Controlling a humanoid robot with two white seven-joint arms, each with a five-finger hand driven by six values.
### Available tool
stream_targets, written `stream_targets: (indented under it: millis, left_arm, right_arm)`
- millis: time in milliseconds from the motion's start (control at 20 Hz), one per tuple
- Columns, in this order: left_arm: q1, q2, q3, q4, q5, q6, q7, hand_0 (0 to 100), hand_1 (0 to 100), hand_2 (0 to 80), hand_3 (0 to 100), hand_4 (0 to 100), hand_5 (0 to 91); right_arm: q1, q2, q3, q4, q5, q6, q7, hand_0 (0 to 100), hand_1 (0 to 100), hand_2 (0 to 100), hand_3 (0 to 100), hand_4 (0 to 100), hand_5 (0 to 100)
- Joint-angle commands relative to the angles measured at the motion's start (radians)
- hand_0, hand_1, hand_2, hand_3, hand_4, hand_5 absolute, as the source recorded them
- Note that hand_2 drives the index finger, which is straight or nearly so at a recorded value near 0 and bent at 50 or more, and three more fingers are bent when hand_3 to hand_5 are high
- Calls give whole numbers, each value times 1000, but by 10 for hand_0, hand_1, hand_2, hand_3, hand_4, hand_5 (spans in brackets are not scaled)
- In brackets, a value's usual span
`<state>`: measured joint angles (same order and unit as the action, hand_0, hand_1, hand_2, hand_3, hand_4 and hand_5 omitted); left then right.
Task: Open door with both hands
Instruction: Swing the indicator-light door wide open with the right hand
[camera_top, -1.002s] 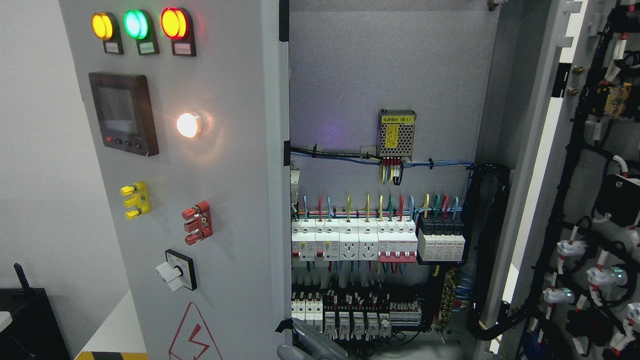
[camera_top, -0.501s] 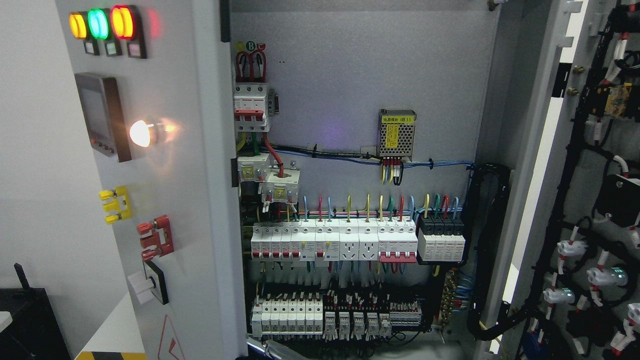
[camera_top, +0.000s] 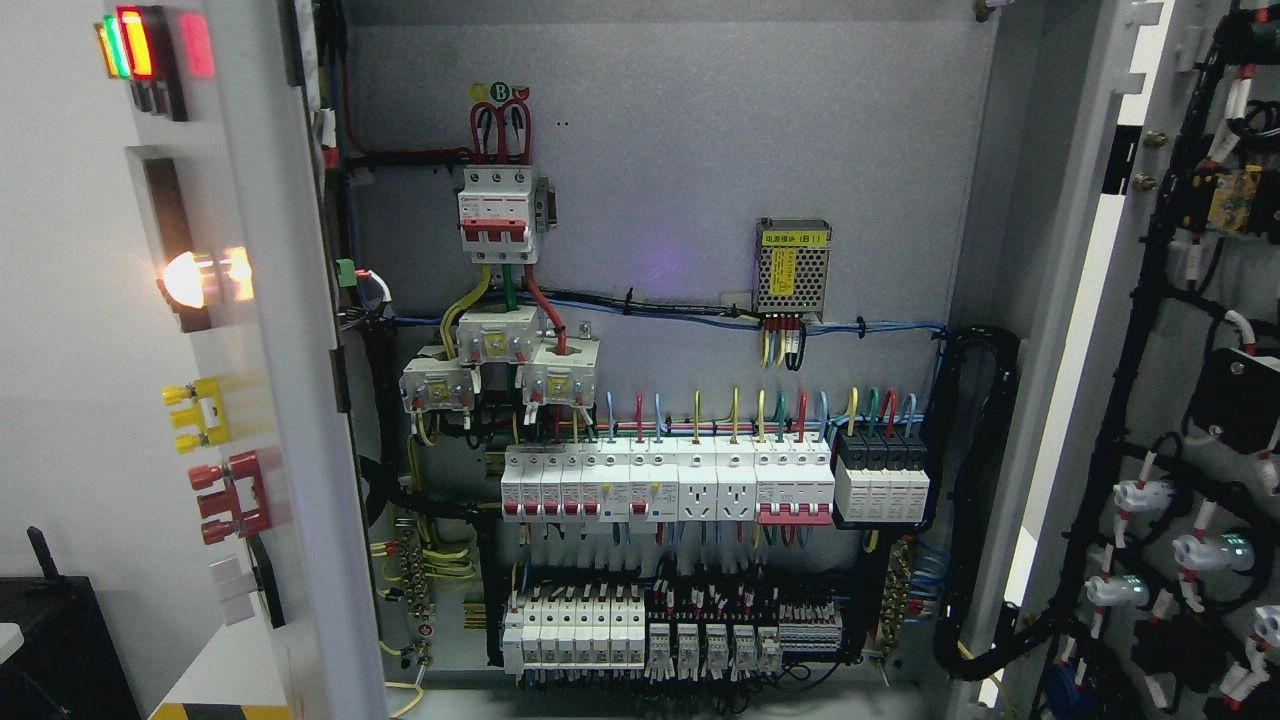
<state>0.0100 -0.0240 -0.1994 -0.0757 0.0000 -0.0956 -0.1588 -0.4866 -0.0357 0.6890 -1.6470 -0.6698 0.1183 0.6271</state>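
The grey left door (camera_top: 290, 420) of the electrical cabinet stands swung wide, seen almost edge-on at the picture's left. Its outer face carries indicator lamps (camera_top: 135, 45), a glowing white lamp (camera_top: 185, 278), a yellow terminal block (camera_top: 198, 413), a red terminal block (camera_top: 232, 497) and a rotary switch (camera_top: 240, 590). The right door (camera_top: 1150, 400) is also wide open, its wired inner side facing me. Between them the cabinet interior (camera_top: 680, 150) shows rows of breakers (camera_top: 665, 484). Neither of my hands is visible.
A power supply module (camera_top: 794, 265) sits on the back panel. Black cable bundles (camera_top: 985, 500) run down the right inner side. A dark object (camera_top: 55, 640) stands at the lower left beside a white surface with a hazard stripe (camera_top: 215, 710).
The left door has swung further open to the left, uncovering the cabinet's left side. The grey hand seen at the bottom edge has dropped out of view.
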Motion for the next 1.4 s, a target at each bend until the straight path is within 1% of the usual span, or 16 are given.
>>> stream_targets:
  millis: [0,150,401,601,651,752,902,1253,1353]
  left_arm:
    - [5,-11,0,1,15,-1,1,120,389,0,0,0,0]
    - [4,-16,0,1,15,-1,1,120,389,0,0,0,0]
    - [5,-24,0,1,15,-1,1,120,389,0,0,0,0]
    - [8,-21,0,2,15,-1,1,120,389,0,0,0,0]
    - [8,-19,0,2,15,-3,1,120,389,0,0,0,0]
    - [8,-19,0,2,15,-1,1,120,389,0,0,0,0]
    - [8,-19,2,2,15,-1,1,120,389,0,0,0,0]
    - [8,-19,2,2,15,-1,1,120,389,0,0,0,0]
    - [8,-19,0,2,15,-1,1,120,389,0,0,0,0]
  right_arm:
    - [0,10,64,-19,-1,20,-1,120,389,0,0,0,0]
    - [-3,26,73,-16,1,46,-4,120,389,0,0,0,0]
    - [-10,77,75,-5,12,81,-9,120,389,0,0,0,0]
    - [-12,108,75,3,16,130,-10,120,389,0,0,0,0]
    - [-14,117,75,3,15,138,-16,120,389,0,0,0,0]
    - [-15,126,78,4,16,142,-27,120,389,0,0,0,0]
    - [-18,131,95,4,27,149,-27,120,389,0,0,0,0]
    - [-43,177,101,33,45,147,-29,120,389,0,0,0,0]
    - [-52,181,103,42,45,147,-29,120,389,0,0,0,0]
